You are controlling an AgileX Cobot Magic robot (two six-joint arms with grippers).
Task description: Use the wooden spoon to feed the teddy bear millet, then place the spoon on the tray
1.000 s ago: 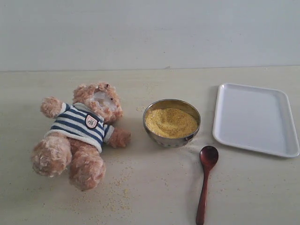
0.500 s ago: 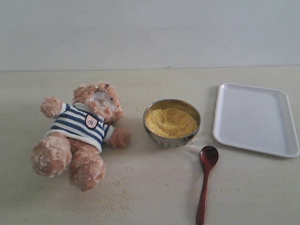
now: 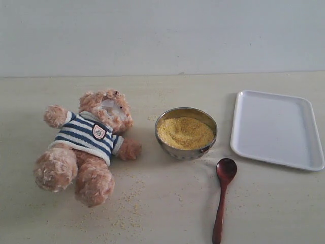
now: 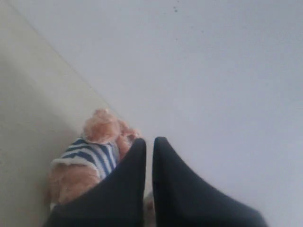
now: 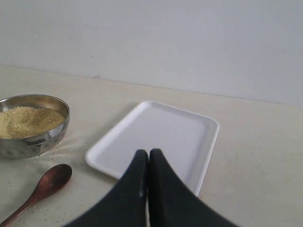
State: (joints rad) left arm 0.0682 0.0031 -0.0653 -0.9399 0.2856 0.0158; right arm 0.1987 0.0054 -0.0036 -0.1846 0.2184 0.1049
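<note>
The teddy bear [image 3: 89,145] in its striped sweater lies on its back at the table's left; it also shows in the left wrist view [image 4: 92,161]. A metal bowl heaped with millet [image 3: 185,132] stands mid-table, and the millet [image 5: 26,120] shows in the right wrist view too. The wooden spoon [image 3: 222,195] lies on the table just in front of the bowl's right side, and the wooden spoon [image 5: 40,187] rests bowl up. The white tray [image 3: 277,127] sits bare at the right. My left gripper [image 4: 149,140] and right gripper [image 5: 148,152] are both shut on nothing, away from everything. Neither appears in the exterior view.
Loose millet grains [image 3: 124,203] are scattered on the beige table in front of the bear and around the bowl. A pale wall [image 3: 162,35] rises behind the table's far edge.
</note>
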